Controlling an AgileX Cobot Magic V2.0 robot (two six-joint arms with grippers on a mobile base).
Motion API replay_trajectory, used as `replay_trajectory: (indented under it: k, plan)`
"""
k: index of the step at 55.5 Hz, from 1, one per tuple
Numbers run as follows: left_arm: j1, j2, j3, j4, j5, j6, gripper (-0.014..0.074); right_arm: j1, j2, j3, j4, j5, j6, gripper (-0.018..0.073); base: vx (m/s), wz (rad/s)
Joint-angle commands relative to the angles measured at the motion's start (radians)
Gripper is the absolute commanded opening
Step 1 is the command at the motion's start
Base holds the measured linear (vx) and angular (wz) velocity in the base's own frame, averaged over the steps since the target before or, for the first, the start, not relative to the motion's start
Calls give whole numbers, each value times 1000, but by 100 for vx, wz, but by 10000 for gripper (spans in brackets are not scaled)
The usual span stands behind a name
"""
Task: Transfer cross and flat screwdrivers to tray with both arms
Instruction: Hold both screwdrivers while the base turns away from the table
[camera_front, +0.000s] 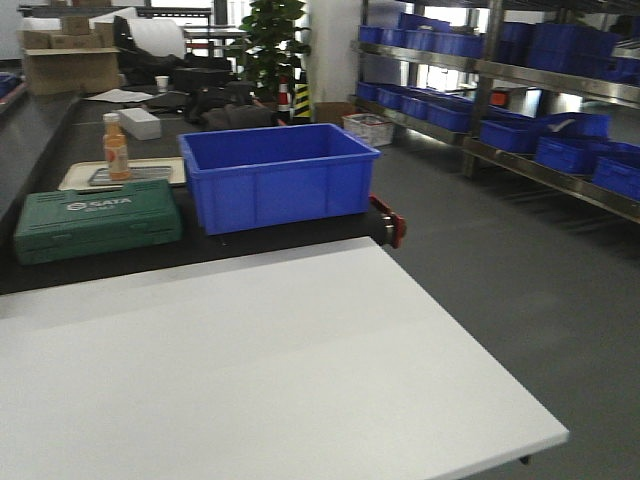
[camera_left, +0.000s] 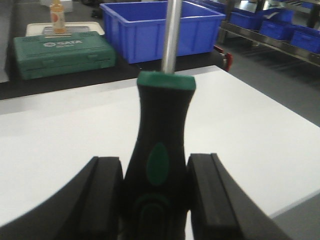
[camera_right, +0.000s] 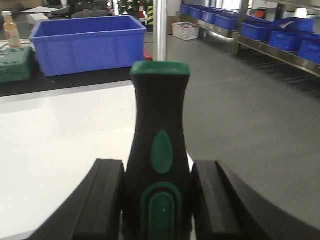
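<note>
In the left wrist view a screwdriver (camera_left: 162, 115) with a black handle, green accents and a silver shaft (camera_left: 171, 35) stands between the pads of my left gripper (camera_left: 155, 161), which is shut on the handle above the white table (camera_left: 60, 130). The right wrist view shows the same kind of screwdriver (camera_right: 160, 105) held the same way in my right gripper (camera_right: 157, 164), shut on its handle near the table's right edge. Both tips are out of frame, so cross or flat cannot be told. The tray is on the dark bench. Neither arm shows in the exterior view.
Behind the white table (camera_front: 250, 370) a dark bench carries a deep blue bin (camera_front: 275, 175), a green tool case (camera_front: 95, 220) and an orange bottle (camera_front: 116, 147) on a beige tray (camera_front: 75, 178). Shelves of blue bins (camera_front: 540, 110) line the right, across grey floor.
</note>
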Motion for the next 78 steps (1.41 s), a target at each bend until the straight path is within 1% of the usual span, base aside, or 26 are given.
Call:
replay_trajectory:
  k: [1,45,60,78]
  plan:
    - [-6,8,-23,9,-94,-8,3,-2,7,-31,-17,-92,-2,-8,-22,-59]
    - [-6,8,-23,9,-94,-8,3,-2,7,-31,-17,-90,-2,-8,-12,-57]
    - [-6,8,-23,9,-94,-8,3,-2,7,-31,-17,-87,-2,-8,7,-71]
    - [-6,8,-23,9,-94,-8,3,-2,7,-31,-17,-84,-2,-8,24,-72]
